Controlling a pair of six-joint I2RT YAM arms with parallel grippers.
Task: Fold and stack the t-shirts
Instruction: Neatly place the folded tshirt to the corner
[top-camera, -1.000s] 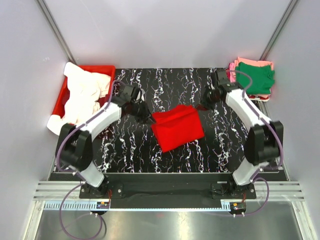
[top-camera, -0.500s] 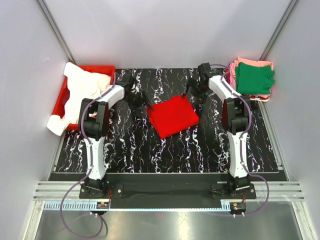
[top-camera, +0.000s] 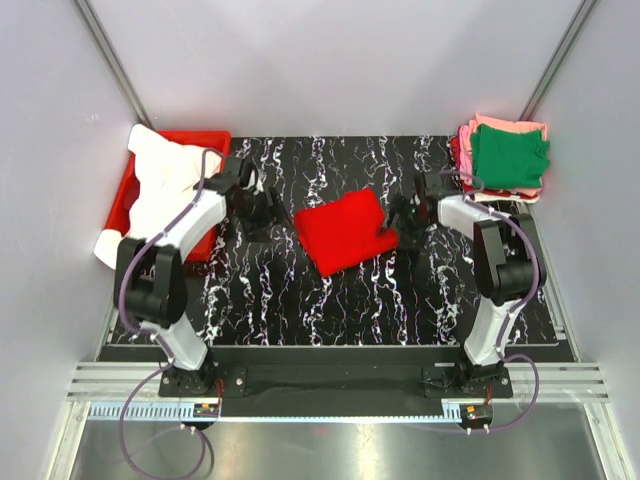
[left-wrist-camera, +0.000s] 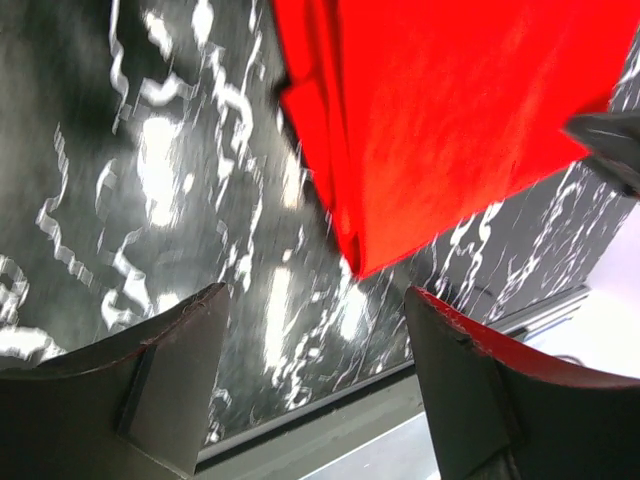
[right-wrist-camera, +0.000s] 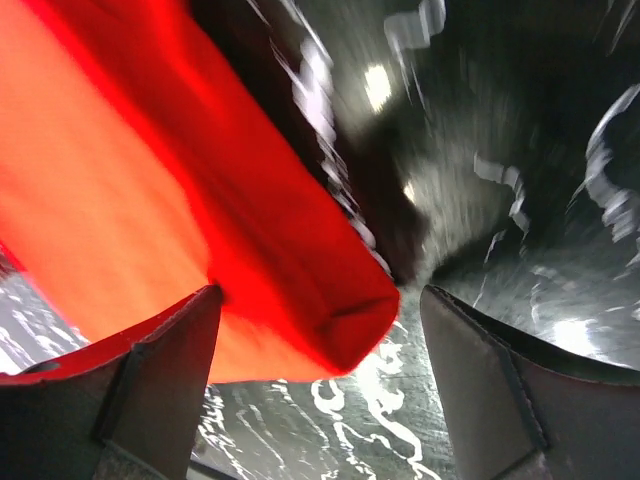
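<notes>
No lettering, label, brand, number or sign can be read anywhere in these views.

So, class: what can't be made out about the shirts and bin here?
- Top view: the green cloth t-shirt covers its stack; the count beneath is hidden.
- Top view: white cloth shirts hide the inside of the red plastic bin.
- Right wrist view: blur; whether the right gripper touches the folded bright red t-shirt is unclear.
- Left wrist view: the top edge cuts that shirt off.
</notes>
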